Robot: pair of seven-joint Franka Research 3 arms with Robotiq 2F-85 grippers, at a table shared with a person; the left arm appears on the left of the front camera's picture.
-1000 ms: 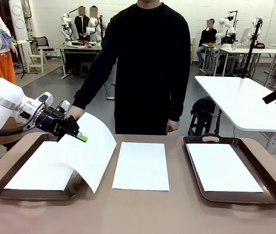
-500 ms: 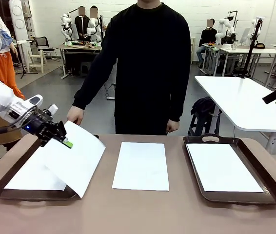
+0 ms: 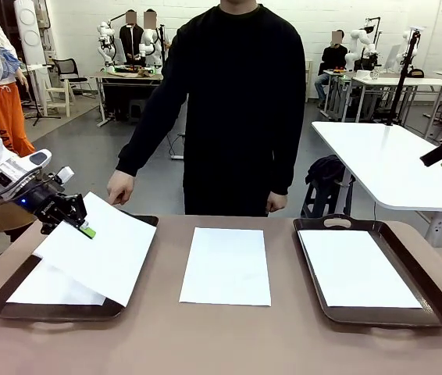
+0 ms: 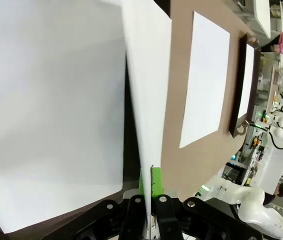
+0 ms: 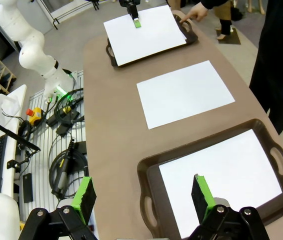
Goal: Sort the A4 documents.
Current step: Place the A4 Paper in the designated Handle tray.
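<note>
My left gripper (image 3: pixel 87 231) is shut on the edge of a white A4 document (image 3: pixel 104 254), holding it tilted low over the left brown tray (image 3: pixel 49 312). In the left wrist view the fingers (image 4: pixel 146 200) pinch this sheet (image 4: pixel 149 75) edge-on. Another sheet (image 3: pixel 53 287) lies flat in that tray beneath it. A third document (image 3: pixel 226 266) lies on the bare table in the middle. Another one (image 3: pixel 358 267) lies in the right tray (image 3: pixel 433 289). My right gripper (image 5: pixel 144 194) hangs open, high above the right tray's near end, holding nothing.
A person in black stands at the far side, one hand (image 3: pixel 119 187) at the far edge of the left tray. A white table (image 3: pixel 393 164) stands beyond on the right. Bare tabletop (image 3: pixel 229 336) runs along the front edge.
My left gripper has moved left and down with the sheet, which has dropped from a raised curl to a low tilt over the left tray. The right arm has not moved.
</note>
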